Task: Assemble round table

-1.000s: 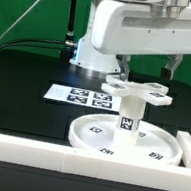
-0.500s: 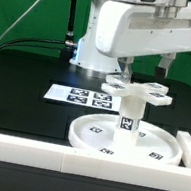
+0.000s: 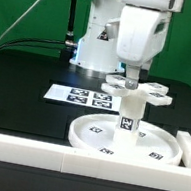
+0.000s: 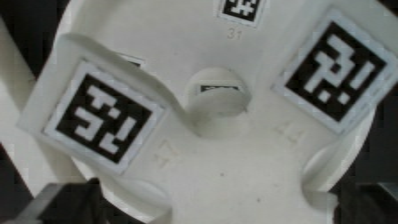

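The round disc point(image 3: 126, 141) lies flat at the front of the table. The short cylinder leg point(image 3: 128, 118) stands upright on its middle. The cross-shaped base point(image 3: 138, 90) sits on top of the leg, tags up. My gripper point(image 3: 134, 79) hangs straight down over the middle of the base. In the wrist view the base point(image 4: 214, 110) fills the picture, with the notch between two arms and two large tags. My gripper point(image 4: 217, 206) is open, with one dark finger point(image 4: 71, 205) at each side of the base's middle. I cannot tell whether the fingers touch it.
The marker board point(image 3: 75, 96) lies flat behind the disc toward the exterior view's left. A long white border rail point(image 3: 72, 160) runs along the front, with raised ends at both sides. The arm's white body point(image 3: 100, 28) stands behind.
The gripper has stayed above the cross-shaped base and turned on its wrist. The disc, leg and base have not moved.
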`<state>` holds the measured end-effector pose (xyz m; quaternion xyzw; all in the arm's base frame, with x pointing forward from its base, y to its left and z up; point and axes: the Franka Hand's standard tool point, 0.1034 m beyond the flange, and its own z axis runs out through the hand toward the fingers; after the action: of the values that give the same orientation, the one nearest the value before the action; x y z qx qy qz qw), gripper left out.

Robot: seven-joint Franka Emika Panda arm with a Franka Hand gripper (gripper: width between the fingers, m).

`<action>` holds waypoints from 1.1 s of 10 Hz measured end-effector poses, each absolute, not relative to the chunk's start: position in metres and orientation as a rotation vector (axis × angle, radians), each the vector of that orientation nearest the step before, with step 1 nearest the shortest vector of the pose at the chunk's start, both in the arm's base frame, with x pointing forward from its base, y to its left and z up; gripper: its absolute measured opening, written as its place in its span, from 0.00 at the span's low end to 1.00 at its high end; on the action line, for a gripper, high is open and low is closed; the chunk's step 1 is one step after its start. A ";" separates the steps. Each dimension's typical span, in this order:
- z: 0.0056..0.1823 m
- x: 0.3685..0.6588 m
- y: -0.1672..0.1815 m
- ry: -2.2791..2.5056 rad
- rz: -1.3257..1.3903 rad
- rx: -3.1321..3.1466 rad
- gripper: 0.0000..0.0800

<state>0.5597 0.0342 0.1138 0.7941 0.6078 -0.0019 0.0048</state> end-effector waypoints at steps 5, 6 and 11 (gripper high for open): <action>0.109 0.557 0.038 1.973 -0.016 2.426 0.81; 0.107 0.557 0.038 1.974 -0.021 2.428 0.81; 0.102 0.555 0.039 1.963 -0.041 2.433 0.65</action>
<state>0.5545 0.0389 0.1025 0.7781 0.6280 -0.0131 0.0077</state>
